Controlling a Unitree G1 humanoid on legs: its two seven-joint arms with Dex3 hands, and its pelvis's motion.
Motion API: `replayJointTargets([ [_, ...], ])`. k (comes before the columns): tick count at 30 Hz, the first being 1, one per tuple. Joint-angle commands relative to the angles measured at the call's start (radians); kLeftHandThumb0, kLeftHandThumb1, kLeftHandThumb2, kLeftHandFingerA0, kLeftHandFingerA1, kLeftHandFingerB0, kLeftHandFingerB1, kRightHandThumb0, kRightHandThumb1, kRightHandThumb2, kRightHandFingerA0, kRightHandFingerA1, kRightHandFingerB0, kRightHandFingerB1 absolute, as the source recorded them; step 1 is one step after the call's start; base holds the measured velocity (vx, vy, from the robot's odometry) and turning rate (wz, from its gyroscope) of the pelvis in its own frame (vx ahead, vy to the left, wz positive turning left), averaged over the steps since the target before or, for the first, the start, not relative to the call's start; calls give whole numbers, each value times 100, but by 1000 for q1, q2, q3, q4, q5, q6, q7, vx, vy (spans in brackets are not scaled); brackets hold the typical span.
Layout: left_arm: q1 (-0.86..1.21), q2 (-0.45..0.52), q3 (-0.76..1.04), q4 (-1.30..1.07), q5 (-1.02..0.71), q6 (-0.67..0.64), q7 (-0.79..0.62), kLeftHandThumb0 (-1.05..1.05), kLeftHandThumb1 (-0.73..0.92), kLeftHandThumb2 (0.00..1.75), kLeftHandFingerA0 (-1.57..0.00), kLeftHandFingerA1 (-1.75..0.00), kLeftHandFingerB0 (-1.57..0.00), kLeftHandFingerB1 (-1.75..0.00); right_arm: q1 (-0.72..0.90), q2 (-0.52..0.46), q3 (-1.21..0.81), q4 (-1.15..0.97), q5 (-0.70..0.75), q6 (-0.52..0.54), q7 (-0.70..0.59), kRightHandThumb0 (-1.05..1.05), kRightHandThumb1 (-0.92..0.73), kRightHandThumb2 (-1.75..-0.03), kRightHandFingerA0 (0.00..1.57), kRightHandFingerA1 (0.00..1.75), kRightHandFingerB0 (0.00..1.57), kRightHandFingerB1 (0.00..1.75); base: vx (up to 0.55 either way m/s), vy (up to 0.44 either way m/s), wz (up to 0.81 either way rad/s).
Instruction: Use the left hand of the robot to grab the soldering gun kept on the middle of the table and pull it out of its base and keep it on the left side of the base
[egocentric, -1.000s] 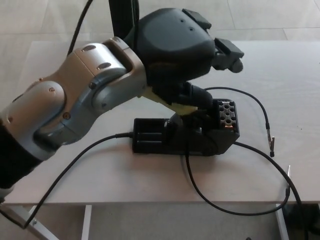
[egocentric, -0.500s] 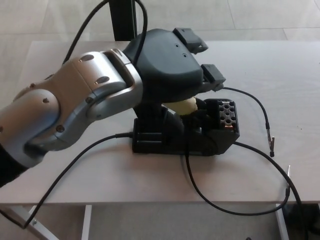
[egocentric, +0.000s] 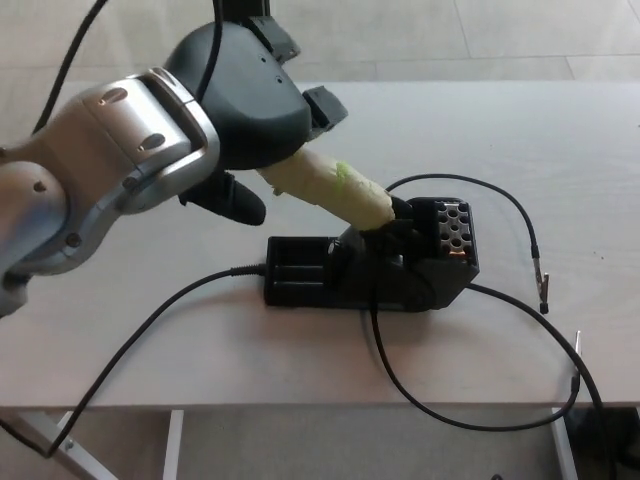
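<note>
Head view: left hand (egocentric: 245, 110) sat at about 10 o'clock from the base (egocentric: 375, 262), fingers open at the rear of the soldering gun (egocentric: 335, 188). One black finger (egocentric: 232, 201) stuck out below the palm, clear of the handle. Gun's pale yellow-green handle ran diagonally down toward 4 o'clock, front end meeting the black holder part of the base; could not tell whether the tip was seated or just clear of it. Base stood mid-desk (egocentric: 560, 150), long axis left-right, block of round holes at its right end. Silver forearm (egocentric: 80, 190) came in from the left edge. Black cable (egocentric: 150, 325) ran from the base's left end toward 7 o'clock and off the front edge of the desk. Second cable (egocentric: 470, 420) looped from the base toward 5 o'clock. Thin lead (egocentric: 515, 212) arced off at 2 o'clock, ending at a small clip (egocentric: 545, 290) to the right of the base. Right hand was out of frame.
</note>
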Motion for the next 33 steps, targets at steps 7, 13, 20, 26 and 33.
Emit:
replayJointTargets([
  [7,157,39,75,60,204,-53,204,-75,83,66,-3,-45,-7,-30,-2,-55,33,-10,-5,-51,4,-39,-52,-86,44,66,35,51,0,0,0],
  [13,210,3,104,43,220,-76,235,-77,81,65,-13,-53,-6,-33,-5,-60,40,-10,-2,-63,1,-40,-51,-87,46,68,37,52,0,0,0],
  [20,235,-47,150,44,203,-89,242,-74,82,65,-21,-50,-10,-31,-11,-68,40,-11,5,-54,9,-35,-66,-59,45,62,44,36,0,0,0],
  [26,252,-100,211,58,116,-124,265,-70,80,64,-49,-57,-16,-34,-14,-75,44,-7,4,-52,10,-36,-66,-59,45,60,44,36,0,0,0],
  [33,294,-182,306,169,-24,-333,610,-11,50,84,-104,-175,-36,-57,-23,-85,54,4,-2,-61,17,-51,-52,-88,50,66,39,52,0,0,0],
])
